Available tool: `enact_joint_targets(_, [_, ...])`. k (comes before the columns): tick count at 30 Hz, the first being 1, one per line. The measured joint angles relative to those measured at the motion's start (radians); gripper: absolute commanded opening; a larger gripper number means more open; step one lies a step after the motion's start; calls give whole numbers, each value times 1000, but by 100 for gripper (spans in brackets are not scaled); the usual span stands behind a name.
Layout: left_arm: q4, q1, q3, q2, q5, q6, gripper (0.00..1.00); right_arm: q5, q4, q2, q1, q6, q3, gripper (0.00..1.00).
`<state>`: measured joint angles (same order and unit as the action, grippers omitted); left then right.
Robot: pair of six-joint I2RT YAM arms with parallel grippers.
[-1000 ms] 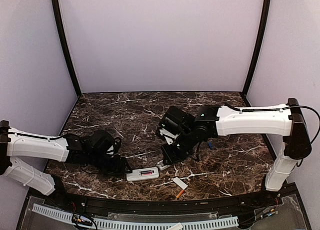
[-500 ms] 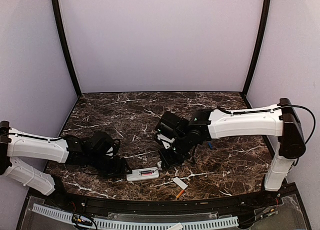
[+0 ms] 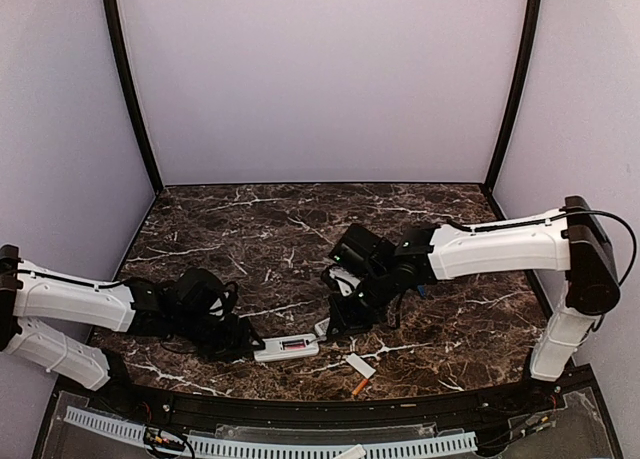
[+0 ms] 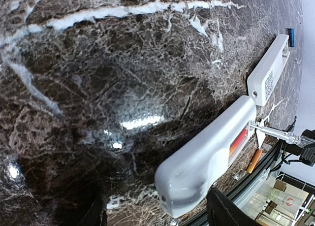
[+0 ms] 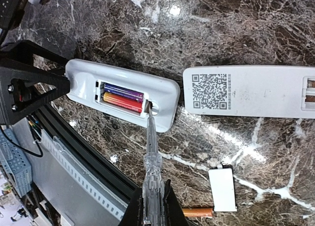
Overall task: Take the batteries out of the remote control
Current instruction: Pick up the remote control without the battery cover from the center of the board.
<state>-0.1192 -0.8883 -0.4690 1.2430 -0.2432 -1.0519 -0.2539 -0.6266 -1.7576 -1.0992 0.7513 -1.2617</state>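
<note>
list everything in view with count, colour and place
open remote: 1, white, front of table, bay uncovered
batteries in it: 2, one purple, one orange-red, side by side in the bay
second remote: 1, white, QR code, end to end with the first
cover: 1, white, loose on table near the front edge
loose battery: 1, orange, beside the cover
blue battery: 1, by the second remote's far end
tool: 1, clear handle, tip at the bay's end
table: 1, dark marble
left gripper: open, astride the open remote's end
right gripper: shut on the tool
</note>
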Motion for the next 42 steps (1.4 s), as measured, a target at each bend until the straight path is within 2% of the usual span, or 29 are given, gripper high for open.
enact_joint_targets(6, [109,0,39,-3,-49,-31,66,-88,113,34,40,37,92,0])
enact_joint_targets(11, [210,0,43,36,-89,-48,58,-127,148,35,55,55,116,0])
enact_joint_targets(17, [245,0,51,65,-105,-64,50,-158,186,44,70,74,146,0])
enact_joint_targets(24, [260,0,68,46,-120,-77,34,-178,242,50,82,104,178,0])
enact_joint_targets(30, [295,0,73,1,-127,-96,26,-182,276,63,92,130,198,0])
enact_joint_targets(33, [326,0,73,-26,-127,-105,15,-181,294,69,94,145,206,0])
enact_joint_targets(39, [332,0,78,-50,-116,-111,0,-183,328,87,94,168,231,0])
enact_joint_targets(42, [332,0,79,-59,-116,-108,0,-175,330,118,94,179,249,0])
